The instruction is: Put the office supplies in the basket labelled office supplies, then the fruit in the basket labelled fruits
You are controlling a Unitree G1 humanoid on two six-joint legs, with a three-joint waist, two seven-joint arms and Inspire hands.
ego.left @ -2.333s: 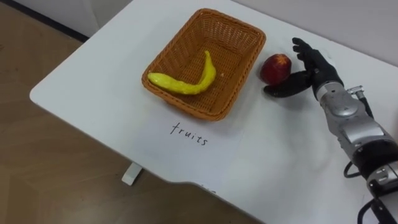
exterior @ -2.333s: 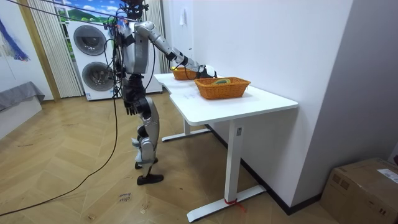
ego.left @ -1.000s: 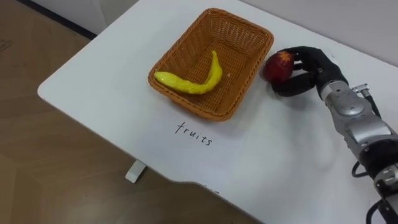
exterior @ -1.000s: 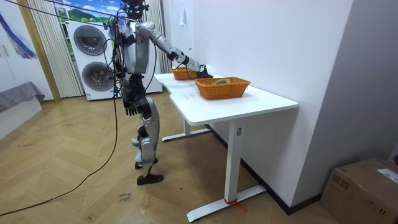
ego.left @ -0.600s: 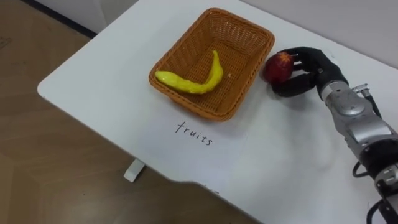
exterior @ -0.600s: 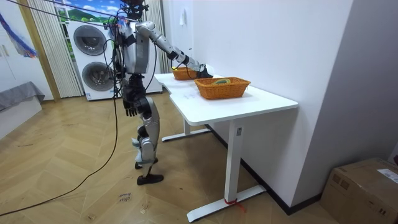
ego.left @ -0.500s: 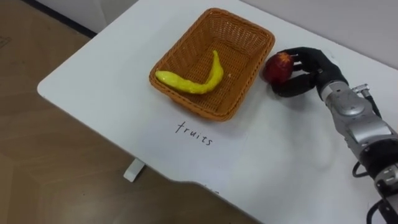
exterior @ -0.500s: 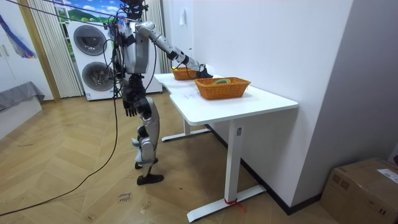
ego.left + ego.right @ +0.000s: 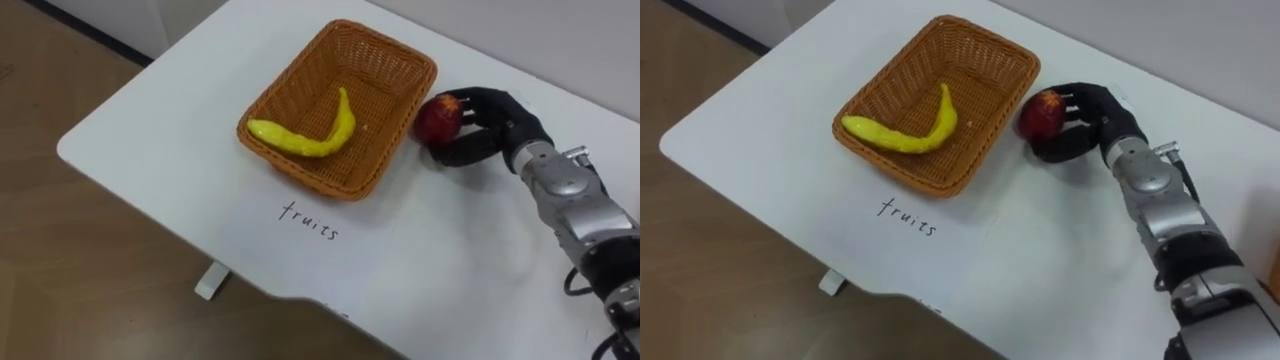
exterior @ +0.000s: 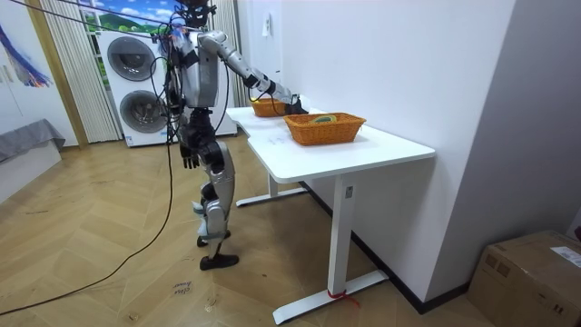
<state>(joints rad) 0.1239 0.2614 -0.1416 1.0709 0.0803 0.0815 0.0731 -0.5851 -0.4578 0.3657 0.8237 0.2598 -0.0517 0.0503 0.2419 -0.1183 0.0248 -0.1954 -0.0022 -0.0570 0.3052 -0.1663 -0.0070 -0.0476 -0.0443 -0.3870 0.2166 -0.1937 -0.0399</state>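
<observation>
**Operator:** Report status, starting nearest the robot.

**Technician:** The left hand (image 10: 189, 158) hangs idle at the robot's side. On the table (image 9: 150, 130), the label (image 9: 308, 220) lies just near of the basket (image 9: 395, 150). The banana (image 9: 305, 138) lies inside the basket.

**Operator:** State the change.

**Technician:** It is the right hand (image 9: 492, 125). Two seconds back, its fingers are spread just right of the apple (image 9: 436, 120), with nothing held. Now the fingers and thumb are curled round the apple from the right. The apple sits outside the basket, just right of its far right corner. I cannot tell whether it is clear of the table.

**Operator:** Effect on the task?

**Technician:** The grasp appears established, so the step in hand is moving the apple. The next move calls for a lift, a short carry left over the rim, and a release clear of the banana. A low lift could strike the rim and shove the basket.
</observation>
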